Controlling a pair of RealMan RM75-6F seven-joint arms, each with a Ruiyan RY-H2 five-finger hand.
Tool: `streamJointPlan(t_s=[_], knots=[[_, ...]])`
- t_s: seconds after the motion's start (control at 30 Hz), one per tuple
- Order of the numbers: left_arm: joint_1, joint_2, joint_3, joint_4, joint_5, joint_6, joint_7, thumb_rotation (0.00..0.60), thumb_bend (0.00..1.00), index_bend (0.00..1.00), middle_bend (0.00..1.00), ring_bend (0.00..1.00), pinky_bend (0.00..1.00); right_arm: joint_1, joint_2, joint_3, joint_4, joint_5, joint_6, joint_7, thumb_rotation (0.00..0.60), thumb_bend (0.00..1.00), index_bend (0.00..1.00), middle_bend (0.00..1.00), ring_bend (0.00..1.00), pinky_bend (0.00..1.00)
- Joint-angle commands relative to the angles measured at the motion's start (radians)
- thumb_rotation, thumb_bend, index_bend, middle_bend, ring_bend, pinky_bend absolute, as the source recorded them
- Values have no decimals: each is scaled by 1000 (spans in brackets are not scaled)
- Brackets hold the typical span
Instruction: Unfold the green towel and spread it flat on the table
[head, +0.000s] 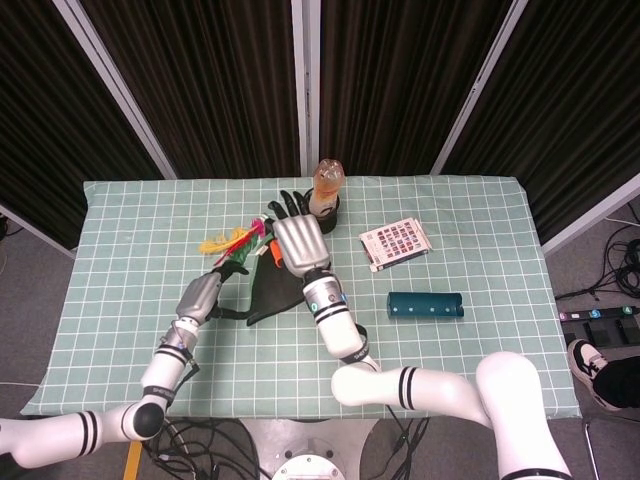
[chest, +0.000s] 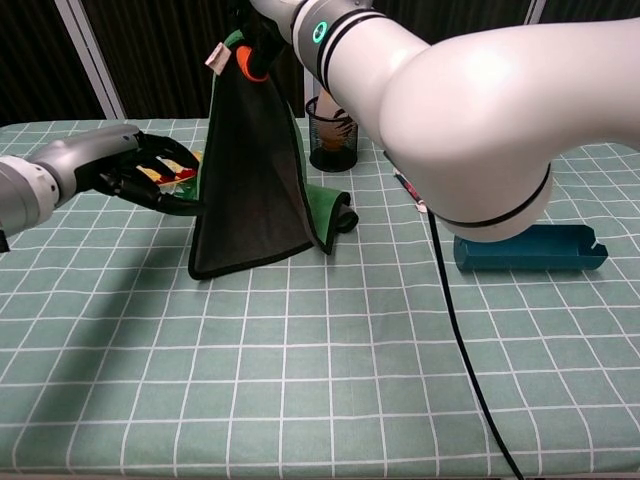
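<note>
My right hand (head: 296, 244) grips the green towel (chest: 252, 180) by its top corner and holds it up. The cloth hangs in a long dark panel with its bottom edge on the table (chest: 300, 380). A bunched green fold lies behind the panel to the right. In the head view the towel (head: 275, 297) shows below that hand. An orange tag and a white label sit at the held corner. My left hand (chest: 135, 175) reaches in from the left with fingers apart, its fingertips (chest: 180, 205) at the towel's left edge. In the head view the left hand (head: 203, 294) lies beside the cloth.
A bright feather toy (head: 236, 243) lies just behind my left hand. A bottle in a black cup (head: 326, 186) stands behind the towel. A patterned card booklet (head: 395, 243) and a teal box (head: 425, 305) lie to the right. The table's near side is bare checked cloth.
</note>
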Motion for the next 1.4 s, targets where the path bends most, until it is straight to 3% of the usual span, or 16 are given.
streamJointPlan(t_s=[0.03, 0.33, 0.63, 0.77, 0.9, 1.2, 1.4], knots=[[-23, -40, 3, 34, -60, 5, 47, 415, 9, 309, 245, 203, 241, -1, 3, 3, -5, 1, 1, 9, 600, 481, 666, 183, 1, 0], [-51, -122, -11, 125, -143, 2, 80, 463, 43, 353, 246, 204, 243, -32, 47, 2, -70, -3, 8, 49, 600, 480, 666, 183, 1, 0], [-29, -130, -28, 148, -137, 4, 23, 525, 224, 543, 265, 204, 243, -90, 112, -34, -161, -27, 15, 96, 600, 482, 666, 183, 1, 0], [-17, -131, -33, 147, -103, 3, -18, 597, 321, 643, 322, 206, 243, -126, 145, -46, -218, -36, 14, 139, 600, 481, 666, 183, 0, 0], [-4, -136, -35, 149, -52, 6, -66, 600, 411, 730, 398, 241, 243, -164, 189, -60, -284, -50, 12, 181, 600, 480, 666, 184, 1, 0], [36, -33, -23, 54, 98, 51, -117, 600, 463, 784, 420, 243, 242, -226, 300, -93, -387, -99, -24, 259, 600, 481, 666, 184, 1, 0], [23, 39, -77, 24, 135, 90, -100, 600, 463, 788, 426, 243, 239, -233, 371, -62, -366, -107, -106, 357, 600, 481, 666, 185, 1, 0]])
